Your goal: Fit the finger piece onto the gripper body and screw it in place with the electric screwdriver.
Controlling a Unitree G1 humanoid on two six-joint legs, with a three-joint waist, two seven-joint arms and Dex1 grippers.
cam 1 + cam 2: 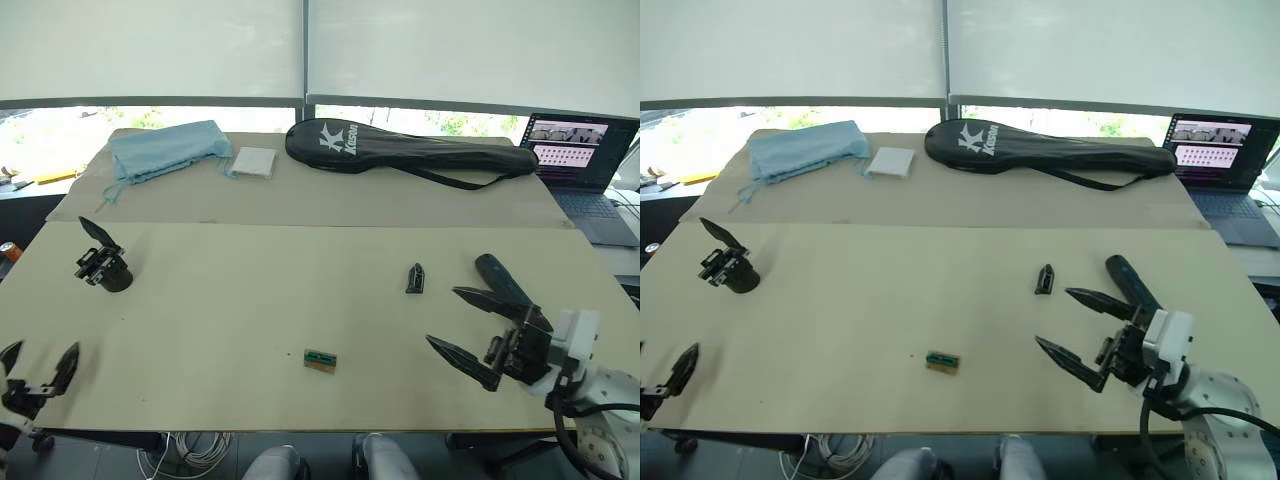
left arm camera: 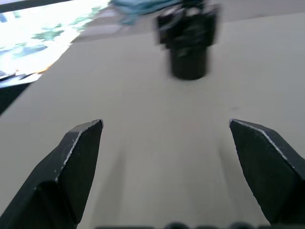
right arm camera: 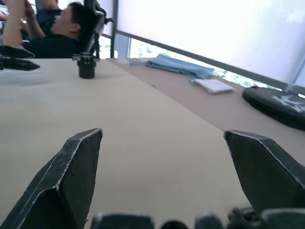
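A: Where are we?

B: At the start, I judge. Nothing is held: the right gripper (image 1: 468, 326) and left gripper (image 1: 40, 369) both hang with fingers spread wide. The finger piece (image 1: 415, 278) lies alone near the right gripper; the gripper body (image 1: 103, 266) stands far left. The screwdriver (image 1: 503, 283) lies just behind the right gripper.

A: Next?

B: Probably the right one reaches for the finger piece, while the left steadies the body

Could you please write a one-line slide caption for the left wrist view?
Open left gripper faces the gripper body standing ahead on the table.
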